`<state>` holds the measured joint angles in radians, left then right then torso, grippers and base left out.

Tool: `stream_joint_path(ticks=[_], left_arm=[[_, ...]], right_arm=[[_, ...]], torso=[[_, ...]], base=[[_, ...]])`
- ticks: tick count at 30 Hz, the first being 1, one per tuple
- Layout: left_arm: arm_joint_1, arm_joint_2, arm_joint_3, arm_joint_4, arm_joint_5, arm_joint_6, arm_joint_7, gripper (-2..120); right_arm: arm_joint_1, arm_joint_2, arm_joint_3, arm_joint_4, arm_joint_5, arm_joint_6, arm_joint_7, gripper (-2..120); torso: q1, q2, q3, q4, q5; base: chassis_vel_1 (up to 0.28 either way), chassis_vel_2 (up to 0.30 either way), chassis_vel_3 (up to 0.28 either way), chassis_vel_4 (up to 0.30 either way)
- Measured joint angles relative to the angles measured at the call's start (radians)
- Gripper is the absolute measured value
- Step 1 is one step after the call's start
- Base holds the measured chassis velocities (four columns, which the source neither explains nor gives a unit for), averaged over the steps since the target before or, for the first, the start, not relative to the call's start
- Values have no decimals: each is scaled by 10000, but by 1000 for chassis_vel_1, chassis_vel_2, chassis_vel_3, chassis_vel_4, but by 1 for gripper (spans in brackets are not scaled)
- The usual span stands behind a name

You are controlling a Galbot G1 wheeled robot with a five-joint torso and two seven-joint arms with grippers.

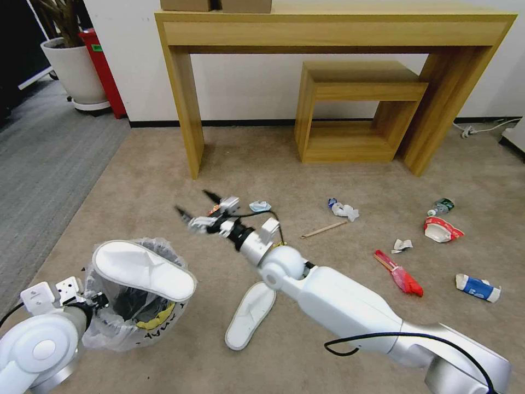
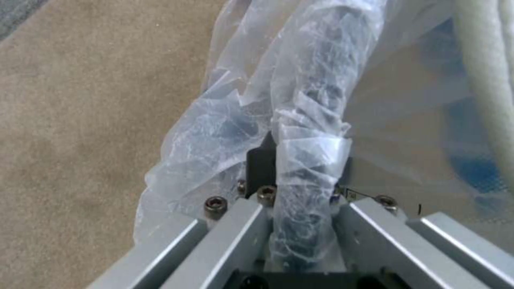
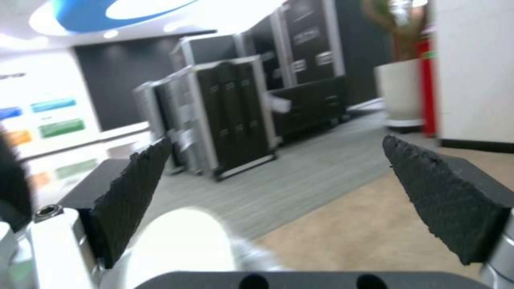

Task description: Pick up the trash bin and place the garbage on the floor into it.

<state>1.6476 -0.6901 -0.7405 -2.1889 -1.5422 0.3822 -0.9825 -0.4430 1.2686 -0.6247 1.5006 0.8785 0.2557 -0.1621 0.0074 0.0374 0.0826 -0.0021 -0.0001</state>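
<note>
Holding the trash bin (image 1: 134, 306) by its bagged rim at the near left, the left gripper (image 2: 292, 208) has its jaws closed on the black rim and the crinkled plastic liner together. One white slipper (image 1: 143, 270) lies across the bin's mouth, resting on the rim rather than down inside. The right gripper (image 1: 196, 209) hangs above the floor (image 1: 339, 180) just right of and beyond the bin, its jaws spread wide and holding nothing.

The step in hand looks like going for the next piece of garbage. Nearest of the garbage on the floor are the second slipper (image 1: 250, 315), lying on the carpet just right of the bin and under the right forearm, and a small bluish wad (image 1: 260, 206) just beyond the gripper. Farther right lie crumpled paper (image 1: 344, 210), a wooden stick (image 1: 323, 230), a red wrapper (image 1: 399, 273), a red-white paper bowl (image 1: 441, 229), a green-label bottle (image 1: 442, 206) and a blue-white carton (image 1: 478, 288).

To do it well, I would keep the bin level and steady, since the perched slipper could slide off. It also covers much of the opening, so it should go down inside before the next drop. Thin, flat pieces will likely need the tips brought right down onto the carpet before closing.
</note>
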Motion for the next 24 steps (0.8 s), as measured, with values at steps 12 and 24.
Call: stream_joint_path(ticks=[12, 24], left_arm=[[83, -121, -32, -68, 172, -12, 0, 0], [107, -198, 19, -87, 268, -25, 6, 0]], right_arm=[[134, 383, -1383, -193, -416, 136, 339, 100], [-110, -126, -360, 54, -503, 205, 890, 100]], torso=[[0, 0, 0, -2, -1], [0, 0, 0, -1, 0]], base=[[0, 0, 0, 0], [0, 0, 0, 0]])
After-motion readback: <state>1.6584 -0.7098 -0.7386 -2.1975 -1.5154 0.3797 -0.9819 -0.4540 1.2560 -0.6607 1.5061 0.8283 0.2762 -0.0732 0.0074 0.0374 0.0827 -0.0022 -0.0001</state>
